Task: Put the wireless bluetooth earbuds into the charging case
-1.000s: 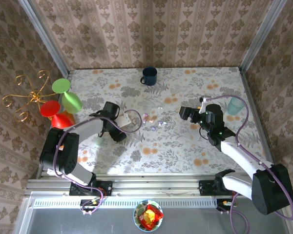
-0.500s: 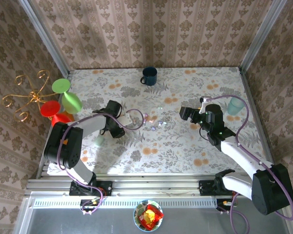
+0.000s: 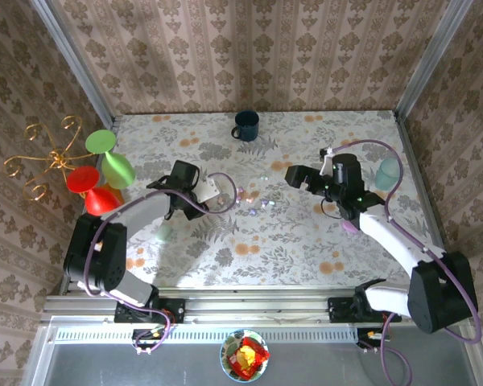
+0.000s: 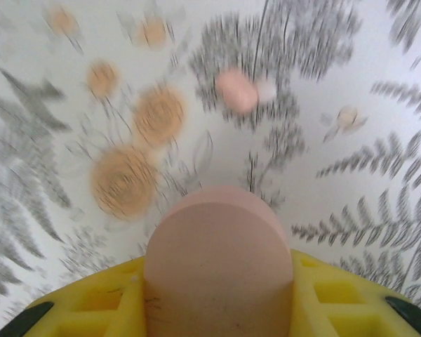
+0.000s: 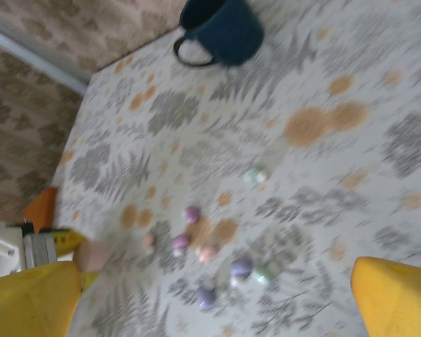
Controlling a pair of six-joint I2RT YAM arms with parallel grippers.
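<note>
Several earbuds [image 5: 209, 251] lie near a mug [image 5: 221, 28]; right gripper [image 5: 210, 298] wide, left gripper [image 4: 217, 298] clasping seemingly a pink case [image 4: 217, 253].

white-and-black arms [image 3: 390, 241] trailing lilac cables [image 3: 382, 354], with yellow fingers [image 5: 396, 295].

On counter [image 3: 306, 249], centre: earbuds [image 5: 207, 251], between left pincer [image 3: 201, 195] and right pincer [image 3: 294, 174]. In left pincer: charging case [image 4: 217, 260]. Behind earbuds, well apart, by far edge: mug [image 3: 245, 125].
</note>
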